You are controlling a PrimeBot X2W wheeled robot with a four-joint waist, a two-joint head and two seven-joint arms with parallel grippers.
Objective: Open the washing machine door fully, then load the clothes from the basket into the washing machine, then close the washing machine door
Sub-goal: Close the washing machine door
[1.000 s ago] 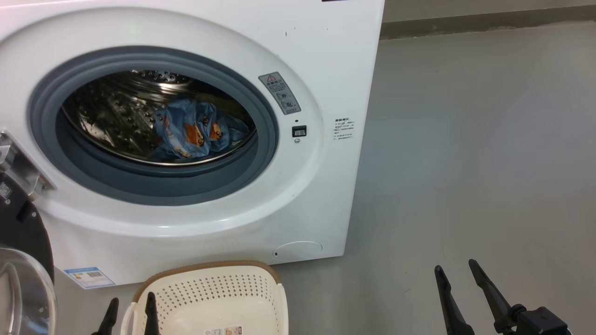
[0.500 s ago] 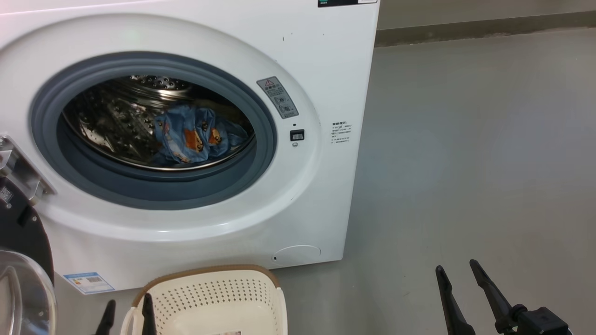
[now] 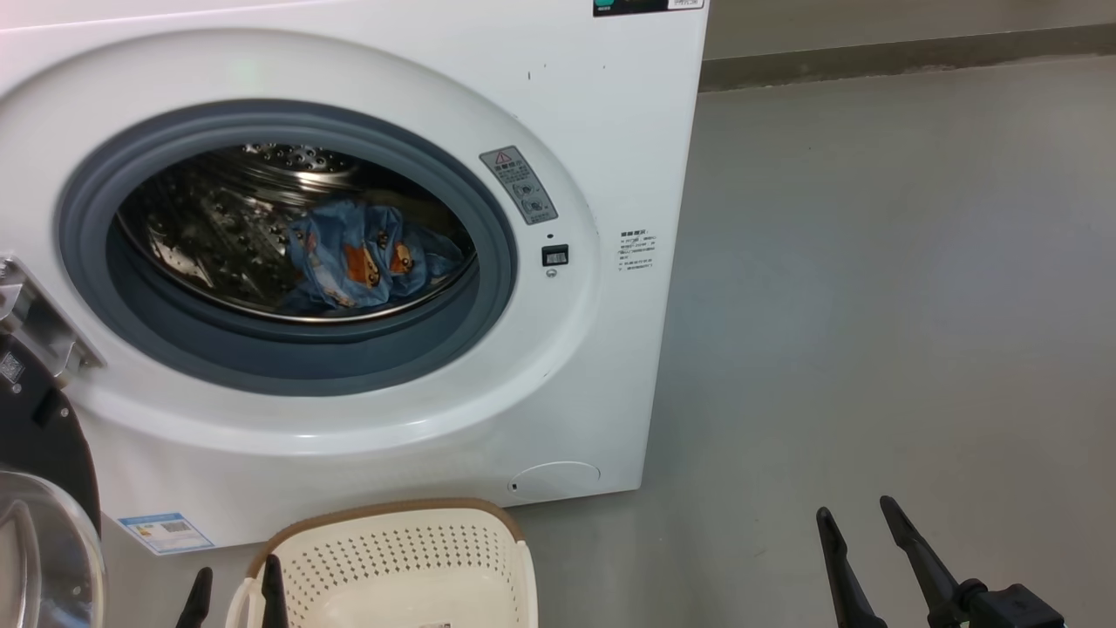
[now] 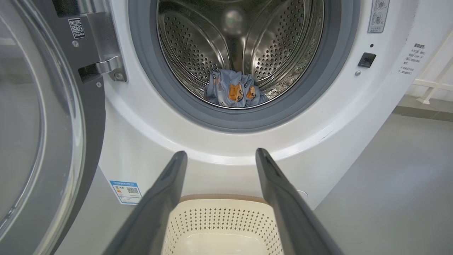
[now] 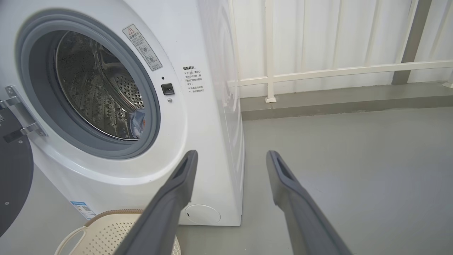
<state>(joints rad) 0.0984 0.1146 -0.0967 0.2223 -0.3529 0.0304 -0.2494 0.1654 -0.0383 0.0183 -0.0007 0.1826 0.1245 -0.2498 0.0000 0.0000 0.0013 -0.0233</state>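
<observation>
Head view shows you the washing machine (image 3: 610, 131) filling the left of the scene, its washing machine door (image 3: 39, 440) swung open at the near left on a metal hinge (image 3: 44, 327). The clothes (image 3: 362, 257), a light blue bundle printed with orange-brown figures, lie at the bottom of the perforated steel drum (image 4: 198, 46), inside the grey gasket (image 3: 87, 218). The basket (image 3: 392, 558) stands on the grey floor (image 3: 872, 305) just in front of the machine, nearest you. Your left gripper (image 3: 237, 567) hovers at the basket's left edge, jaws spread wide and holding nothing. Your right gripper (image 3: 856, 508) hangs over the floor, well right of the machine, jaws equally wide and empty.
</observation>
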